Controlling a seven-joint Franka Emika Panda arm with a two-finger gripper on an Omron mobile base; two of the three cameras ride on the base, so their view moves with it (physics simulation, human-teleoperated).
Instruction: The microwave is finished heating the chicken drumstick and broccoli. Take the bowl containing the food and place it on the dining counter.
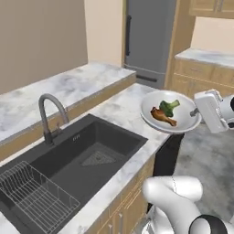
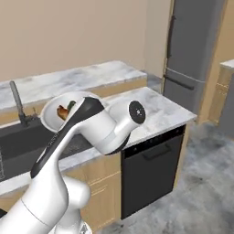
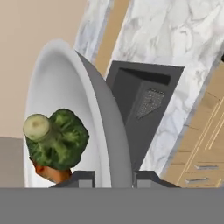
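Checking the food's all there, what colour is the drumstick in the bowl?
Orange-brown. The chicken drumstick shows best in the left base view.

White arm bent at the elbow, pincer (image 3: 113,177) apparently clamped tight, fingertips (image 3: 81,178) barely visible.

The marble counter (image 1: 119,111) carries a dark sink (image 1: 82,157) with a grey faucet (image 1: 48,114).

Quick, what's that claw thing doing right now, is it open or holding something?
Gripper: shut on the rim of the bowl, which holds the broccoli and the chicken drumstick.
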